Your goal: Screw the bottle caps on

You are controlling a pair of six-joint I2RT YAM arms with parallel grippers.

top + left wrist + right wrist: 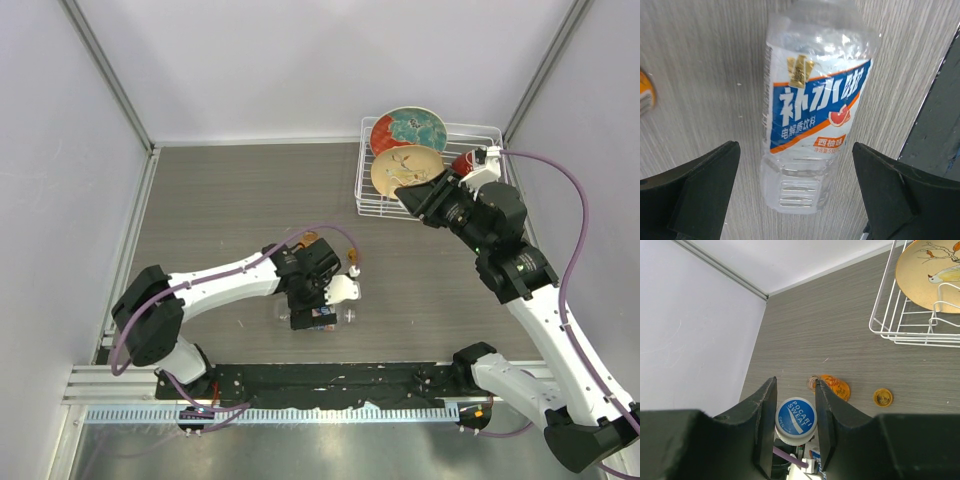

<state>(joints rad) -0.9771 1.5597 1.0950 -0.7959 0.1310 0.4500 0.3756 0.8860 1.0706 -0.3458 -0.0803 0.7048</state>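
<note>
From the left wrist, cannot see the neck of the clear bottle [815, 115]: cut off by the top edge, so cannot tell there if capped. In the top view, mostly hidden under the left gripper [320, 306].

At the left edge of the left wrist view, only a slice of an orange thing [644, 97], too little to name.

Cannot find the white cap [796, 420] in the top view: covered by the right gripper [408, 196].

Orange bottle [308, 238] half hidden there behind the left arm [225, 283]. Orange cap [354, 270] too small there to tell which side up. Red bowl [462, 162] partly behind the right wrist. Yellow plate [400, 166] partly covered by the same gripper, and cut off by the edge in the right wrist view.
</note>
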